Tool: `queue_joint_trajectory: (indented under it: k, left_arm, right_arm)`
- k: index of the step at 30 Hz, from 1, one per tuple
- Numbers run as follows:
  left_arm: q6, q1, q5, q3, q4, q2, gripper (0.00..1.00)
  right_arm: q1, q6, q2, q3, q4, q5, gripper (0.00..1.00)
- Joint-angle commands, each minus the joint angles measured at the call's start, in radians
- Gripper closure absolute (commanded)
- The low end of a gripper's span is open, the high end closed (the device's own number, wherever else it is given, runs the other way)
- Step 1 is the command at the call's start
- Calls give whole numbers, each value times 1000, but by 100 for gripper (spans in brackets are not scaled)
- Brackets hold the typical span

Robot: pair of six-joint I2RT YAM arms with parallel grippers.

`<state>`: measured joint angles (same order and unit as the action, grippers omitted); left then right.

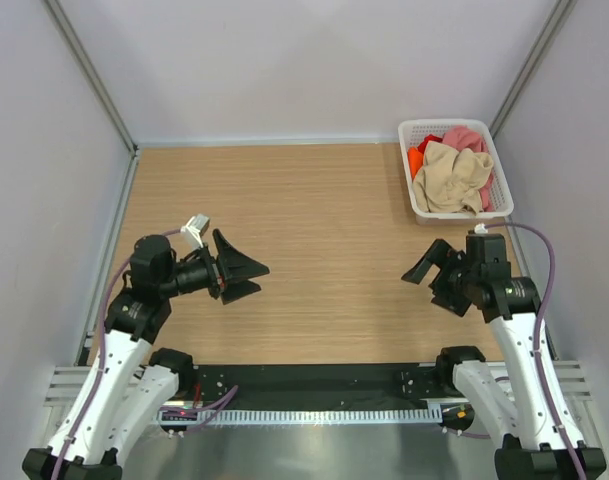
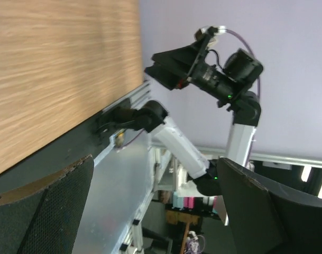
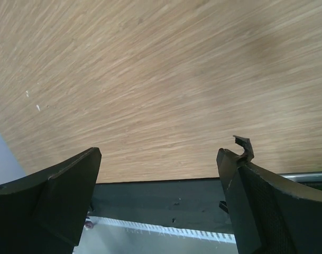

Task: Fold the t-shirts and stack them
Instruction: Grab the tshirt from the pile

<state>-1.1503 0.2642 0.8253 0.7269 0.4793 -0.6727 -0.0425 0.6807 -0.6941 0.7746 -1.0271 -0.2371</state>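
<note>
The first step seems to be fetching a shirt, and the right pincer point(image 1: 429, 283) is sitting closest for it. The beige t-shirt point(image 1: 450, 178) is lying topmost in the white lattice basket point(image 1: 402, 160) just beyond that pincer. The pink t-shirt point(image 1: 469, 140) is lying farther back, and the orange t-shirt point(image 1: 416, 158) is peeking out on the side toward the left pincer point(image 1: 256, 278). A good grasp would be pinching only the beige cloth high on the heap and lifting it clear of the basket wall. Both pincers are hovering above the counter point(image 1: 314, 210), spread wide, holding and touching nothing.
</note>
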Motion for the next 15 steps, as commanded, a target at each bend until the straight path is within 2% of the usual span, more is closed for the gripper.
queue_joint_trajectory:
  k: [1, 2, 3, 4, 5, 6, 7, 8, 10, 12, 15]
  left_arm:
    - [-202, -10, 113, -151, -231, -5, 0]
    - [-292, -10, 135, -203, -489, 5, 0]
    - [-431, -16, 132, -242, -595, 16, 0]
    - [-434, -23, 124, -265, -634, 37, 0]
    - [-393, -25, 114, -230, -510, 41, 0]
    - [-185, -25, 71, -174, -361, 39, 0]
    - [-73, -26, 26, -112, -209, 36, 0]
    - [45, -25, -24, 20, 40, 35, 0]
    - [264, -22, -167, 124, 186, 42, 0]
    - [332, -22, -251, 235, 313, 56, 0]
    - [350, -23, -325, 246, 370, 62, 0]
  right_arm:
    - [4, -63, -66, 146, 5, 103, 0]
    - [4, -69, -106, 167, 12, 108, 0]
    - [4, -64, -143, 190, 27, 114, 0]
    - [6, -56, -233, 243, 36, 136, 0]
    - [4, -43, -275, 271, 50, 153, 0]
    - [4, -35, -315, 332, 85, 175, 0]
    - [4, -32, -402, 366, 108, 197, 0]
    - [4, -33, -438, 403, 133, 232, 0]
    - [7, -59, -517, 512, 205, 324, 0]
    - [21, -87, -643, 619, 257, 404, 0]
    - [96, -73, -813, 740, 310, 421, 0]
